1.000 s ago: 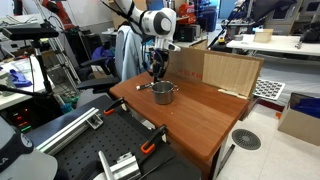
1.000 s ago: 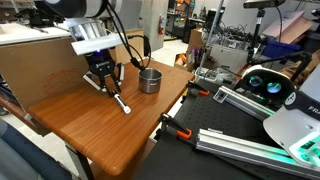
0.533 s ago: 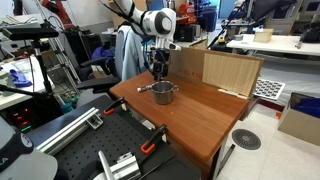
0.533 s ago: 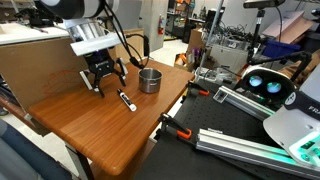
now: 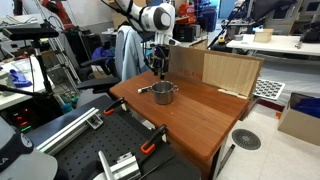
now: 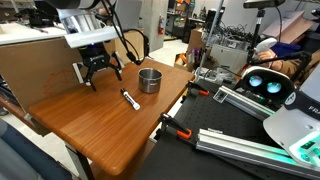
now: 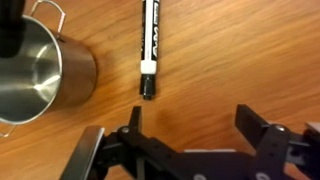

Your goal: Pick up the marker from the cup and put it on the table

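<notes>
The marker point(image 7: 149, 48) lies flat on the reddish-brown table point(image 7: 230, 50), white-bodied with a black cap, just beside the silvery metal cup point(image 7: 40, 70). In an exterior view the marker point(image 6: 130, 99) rests left of the cup point(image 6: 149, 80). My gripper point(image 6: 97, 72) hangs above the table, a little up and back from the marker, open with nothing between its fingers. In the wrist view the gripper point(image 7: 190, 122) has both black jaws spread wide over bare wood. In an exterior view the gripper point(image 5: 158, 62) hovers beside the marker point(image 5: 144, 87) and the cup point(image 5: 164, 93).
A pale plywood board point(image 5: 228, 70) stands at the table's back edge. Orange-handled clamps point(image 6: 178, 131) sit beside the table's front edge. Metal rails and equipment point(image 5: 120, 165) lie on the black bench beside the table; white desks point(image 5: 270, 45) stand farther off.
The gripper opened, letting go of the marker, which now lies flat on the table. The gripper then rose and drew away from it.
</notes>
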{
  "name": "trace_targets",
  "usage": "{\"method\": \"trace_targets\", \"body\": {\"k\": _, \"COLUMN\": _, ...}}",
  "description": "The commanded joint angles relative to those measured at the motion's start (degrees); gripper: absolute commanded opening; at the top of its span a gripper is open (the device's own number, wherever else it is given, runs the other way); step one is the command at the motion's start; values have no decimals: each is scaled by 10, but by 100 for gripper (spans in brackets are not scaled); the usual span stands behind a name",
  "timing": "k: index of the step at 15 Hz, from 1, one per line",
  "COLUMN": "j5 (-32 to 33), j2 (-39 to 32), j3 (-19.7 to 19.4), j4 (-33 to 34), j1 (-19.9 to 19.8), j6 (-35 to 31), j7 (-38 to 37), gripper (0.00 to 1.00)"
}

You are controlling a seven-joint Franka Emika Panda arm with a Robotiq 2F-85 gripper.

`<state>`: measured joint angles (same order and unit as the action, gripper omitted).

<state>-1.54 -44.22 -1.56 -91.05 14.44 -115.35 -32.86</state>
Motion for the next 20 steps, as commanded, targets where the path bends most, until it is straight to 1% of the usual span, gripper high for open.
{"method": "trace_targets", "body": {"k": 1, "j5": 4, "j2": 82, "j3": 4, "j4": -87, "j1": -2, "j6": -64, "j7": 27, "gripper": 100}}
{"method": "trace_targets", "body": {"k": 5, "j5": 3, "j2": 208, "j3": 16, "j4": -209, "j1": -8, "j6": -143, "j7": 70, "gripper": 100}}
{"method": "trace_targets", "body": {"k": 8, "j5": -5, "j2": 299, "j3": 28, "j4": -296, "j1": -17, "j6": -180, "j7": 91, "gripper": 100}}
{"method": "trace_targets", "body": {"k": 9, "j5": 4, "j2": 244, "j3": 25, "j4": -226, "j1": -13, "j6": -130, "j7": 65, "gripper": 100}}
{"method": "trace_targets", "body": {"k": 11, "j5": 4, "j2": 290, "j3": 31, "j4": -273, "j1": -18, "j6": -147, "j7": 72, "gripper": 100}}
{"method": "trace_targets", "body": {"k": 12, "j5": 4, "j2": 297, "j3": 32, "j4": -284, "j1": -19, "j6": -153, "j7": 74, "gripper": 100}}
{"method": "trace_targets", "body": {"k": 14, "j5": 4, "j2": 295, "j3": 31, "j4": -289, "j1": -19, "j6": -163, "j7": 75, "gripper": 100}}
{"method": "trace_targets", "body": {"k": 20, "j5": 4, "j2": 295, "j3": 32, "j4": -290, "j1": -19, "j6": -164, "j7": 75, "gripper": 100}}
